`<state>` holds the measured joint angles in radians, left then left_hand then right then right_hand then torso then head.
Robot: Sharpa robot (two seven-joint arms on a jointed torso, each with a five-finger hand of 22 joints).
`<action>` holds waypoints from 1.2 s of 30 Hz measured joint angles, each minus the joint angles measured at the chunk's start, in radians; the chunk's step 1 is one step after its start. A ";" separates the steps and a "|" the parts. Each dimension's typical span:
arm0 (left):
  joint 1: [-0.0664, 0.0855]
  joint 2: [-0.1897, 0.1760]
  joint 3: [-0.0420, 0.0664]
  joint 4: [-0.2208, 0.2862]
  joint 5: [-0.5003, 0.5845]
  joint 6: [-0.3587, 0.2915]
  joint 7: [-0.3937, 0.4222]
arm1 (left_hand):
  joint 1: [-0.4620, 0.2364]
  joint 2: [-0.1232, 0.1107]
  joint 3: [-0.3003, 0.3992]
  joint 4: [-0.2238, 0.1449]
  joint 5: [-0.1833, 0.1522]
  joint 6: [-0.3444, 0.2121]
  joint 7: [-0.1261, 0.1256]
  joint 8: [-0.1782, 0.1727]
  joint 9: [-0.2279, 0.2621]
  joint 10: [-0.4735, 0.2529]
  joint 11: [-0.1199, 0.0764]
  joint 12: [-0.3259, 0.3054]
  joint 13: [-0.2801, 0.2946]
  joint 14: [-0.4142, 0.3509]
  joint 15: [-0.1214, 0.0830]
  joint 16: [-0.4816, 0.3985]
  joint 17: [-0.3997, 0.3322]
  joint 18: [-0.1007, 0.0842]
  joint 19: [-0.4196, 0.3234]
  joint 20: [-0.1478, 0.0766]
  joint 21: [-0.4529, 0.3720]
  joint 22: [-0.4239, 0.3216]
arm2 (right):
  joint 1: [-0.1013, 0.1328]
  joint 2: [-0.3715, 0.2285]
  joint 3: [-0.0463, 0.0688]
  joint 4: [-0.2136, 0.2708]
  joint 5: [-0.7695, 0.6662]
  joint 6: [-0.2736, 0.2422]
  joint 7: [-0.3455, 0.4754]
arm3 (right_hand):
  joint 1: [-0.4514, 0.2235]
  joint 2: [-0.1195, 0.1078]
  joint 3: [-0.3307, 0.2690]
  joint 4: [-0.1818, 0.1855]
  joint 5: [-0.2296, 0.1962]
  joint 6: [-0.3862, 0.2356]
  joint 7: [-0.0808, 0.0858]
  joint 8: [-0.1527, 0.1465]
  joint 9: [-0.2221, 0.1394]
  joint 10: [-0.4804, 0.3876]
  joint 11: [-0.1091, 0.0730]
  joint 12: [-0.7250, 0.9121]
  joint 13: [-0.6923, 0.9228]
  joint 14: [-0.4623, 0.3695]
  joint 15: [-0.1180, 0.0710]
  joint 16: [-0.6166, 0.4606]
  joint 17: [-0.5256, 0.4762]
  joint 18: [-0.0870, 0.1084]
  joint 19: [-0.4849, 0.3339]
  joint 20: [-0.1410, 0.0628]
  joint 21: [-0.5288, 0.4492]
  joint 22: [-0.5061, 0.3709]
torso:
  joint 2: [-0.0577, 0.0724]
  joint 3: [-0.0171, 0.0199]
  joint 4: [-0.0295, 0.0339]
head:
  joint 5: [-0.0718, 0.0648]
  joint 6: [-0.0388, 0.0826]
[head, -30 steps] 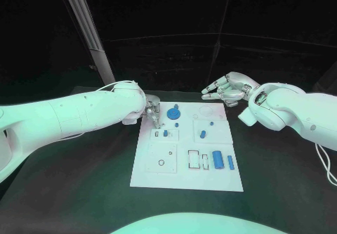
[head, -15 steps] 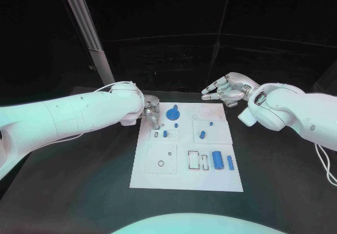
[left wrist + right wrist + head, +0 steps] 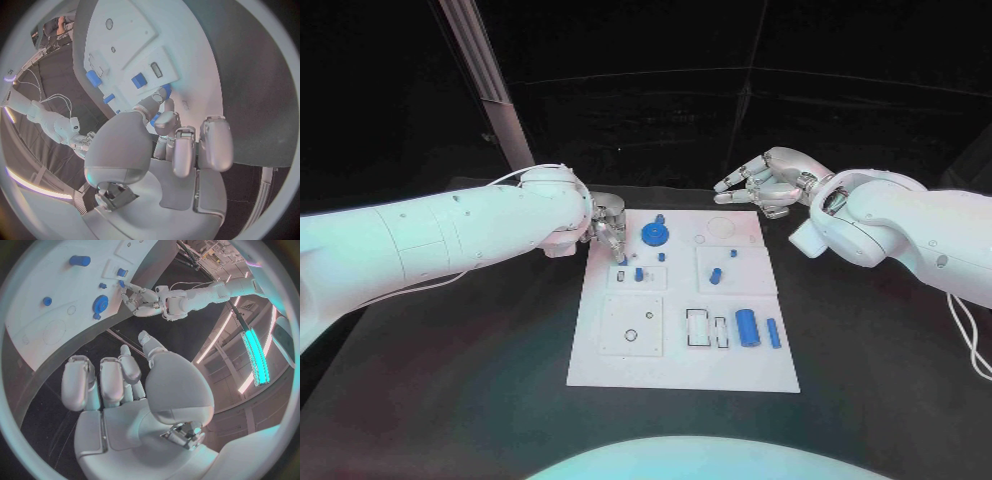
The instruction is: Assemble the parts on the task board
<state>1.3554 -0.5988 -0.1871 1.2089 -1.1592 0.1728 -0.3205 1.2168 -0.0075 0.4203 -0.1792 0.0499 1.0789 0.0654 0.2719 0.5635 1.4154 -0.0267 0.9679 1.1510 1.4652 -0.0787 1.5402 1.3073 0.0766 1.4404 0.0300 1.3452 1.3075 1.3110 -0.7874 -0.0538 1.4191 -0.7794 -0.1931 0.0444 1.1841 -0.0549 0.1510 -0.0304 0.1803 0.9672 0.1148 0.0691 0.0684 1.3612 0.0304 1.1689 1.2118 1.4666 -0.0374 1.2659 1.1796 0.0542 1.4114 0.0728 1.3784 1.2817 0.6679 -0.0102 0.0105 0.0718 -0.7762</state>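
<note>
Task board (image 3: 682,372) at mid-bench, assembly partly done. Blue parts (image 3: 747,327) lie loose at near right; several slots look unfilled (judged). Left hand (image 3: 606,232), over the board's far-left edge: fingers closed on a small part. Right hand (image 3: 769,180) hovers beyond the far-right corner, fingers closed, empty.

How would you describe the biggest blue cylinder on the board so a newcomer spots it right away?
Start at the white task board in the middle of the black table. Go to the edge nearest the robot's right arm, in the board's nearer half. The large blue cylinder lies there, much thicker than the thin blue rod beside it.
</note>
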 measured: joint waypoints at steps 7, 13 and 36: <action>0.001 -0.003 0.000 0.005 0.003 0.009 0.000 | -0.020 -0.011 0.001 0.001 0.000 0.008 -0.008 -0.014 0.014 -0.003 -0.004 -0.006 -0.003 0.000 0.000 -0.005 0.000 0.000 -0.004 -0.004 -0.005 0.000 | 0.000 0.000 0.000 0.000 0.000 0.000 0.000 | 0.000 0.000 0.000 0.000 0.000 0.000 0.000 0.000 0.000 0.000 0.000 0.000 -0.001 0.000 0.000 -0.004 -0.002 0.000 0.000 0.000 -0.005 -0.002 | 0.000 0.0002 0.0000 | 0.000 0.000; 0.001 -0.004 0.000 0.006 0.004 0.017 0.000 | -0.024 -0.015 -0.001 0.003 0.000 0.013 -0.013 -0.023 0.004 -0.008 0.000 -0.008 -0.003 0.000 0.000 -0.005 0.000 0.000 -0.004 -0.004 -0.009 0.000 | 0.000 -0.001 0.000 0.000 0.000 0.001 0.000 | 0.000 0.000 0.000 0.000 0.000 0.000 0.000 0.000 0.000 0.000 0.000 0.000 -0.001 0.000 0.000 -0.004 -0.002 0.000 0.000 0.000 -0.005 -0.002 | 0.000 0.0001 0.0000 | 0.000 0.001; 0.001 -0.014 0.000 0.020 0.007 0.019 0.006 | -0.045 -0.055 -0.014 0.017 0.001 0.031 -0.024 -0.049 -0.019 -0.011 0.004 -0.008 0.000 0.000 0.000 -0.011 0.000 0.000 -0.007 0.000 -0.009 0.000 | 0.000 0.000 0.000 -0.002 0.000 0.002 0.000 | 0.000 0.000 0.000 0.000 0.000 0.000 0.000 0.000 0.000 0.000 0.000 0.000 -0.001 0.000 0.000 -0.004 -0.002 0.000 0.000 0.000 -0.005 -0.002 | 0.000 -0.0004 0.0000 | 0.000 0.002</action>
<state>1.3565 -0.6131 -0.1870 1.2291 -1.1518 0.1916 -0.3146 1.1720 -0.0622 0.4059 -0.1619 0.0504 1.1099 0.0411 0.2233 0.5442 1.4040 -0.0230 0.9600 1.1514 1.4654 -0.0788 1.5295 1.3073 0.0767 1.4335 0.0297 1.3361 1.3074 1.3110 -0.7877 -0.0538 1.4172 -0.7794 -0.1908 0.0440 1.1841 -0.0549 0.1510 -0.0304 0.1803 0.9672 0.1148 0.0691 0.0684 1.3612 0.0304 1.1689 1.2107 1.4666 -0.0374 1.2622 1.1779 0.0542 1.4114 0.0728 1.3733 1.2797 0.6678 -0.0105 0.0105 0.0713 -0.7747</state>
